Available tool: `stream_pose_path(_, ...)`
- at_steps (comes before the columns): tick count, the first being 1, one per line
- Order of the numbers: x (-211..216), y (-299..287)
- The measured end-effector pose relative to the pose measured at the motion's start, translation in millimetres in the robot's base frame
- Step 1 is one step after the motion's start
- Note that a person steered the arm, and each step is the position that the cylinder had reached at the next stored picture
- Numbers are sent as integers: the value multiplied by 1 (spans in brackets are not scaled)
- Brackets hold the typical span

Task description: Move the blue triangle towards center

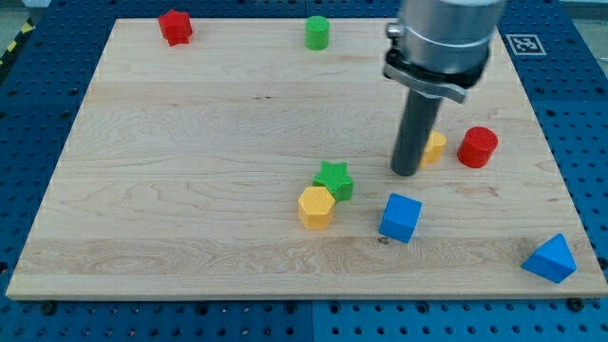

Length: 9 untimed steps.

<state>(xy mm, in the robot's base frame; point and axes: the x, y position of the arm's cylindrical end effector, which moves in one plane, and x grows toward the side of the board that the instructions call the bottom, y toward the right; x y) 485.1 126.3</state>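
The blue triangle (pixel 551 258) lies near the board's bottom right corner. My tip (pixel 406 173) rests on the board right of centre, far up and to the left of the blue triangle. A yellow block (pixel 434 147) sits just right of the rod, partly hidden behind it. A blue cube (pixel 400 218) lies just below my tip.
A red cylinder (pixel 477 147) stands right of the yellow block. A green star (pixel 334 180) touches a yellow hexagon (pixel 315 207) near the centre. A red star (pixel 175 27) and a green cylinder (pixel 317 32) sit at the wooden board's (pixel 190 190) top edge.
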Motion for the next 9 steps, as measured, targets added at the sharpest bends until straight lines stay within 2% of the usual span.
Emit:
stream_pose_path(3, 46, 111)
stream_pose_path(5, 93, 213)
stream_pose_path(6, 127, 203)
stream_pose_path(8, 130, 174)
stream_pose_path(9, 131, 139)
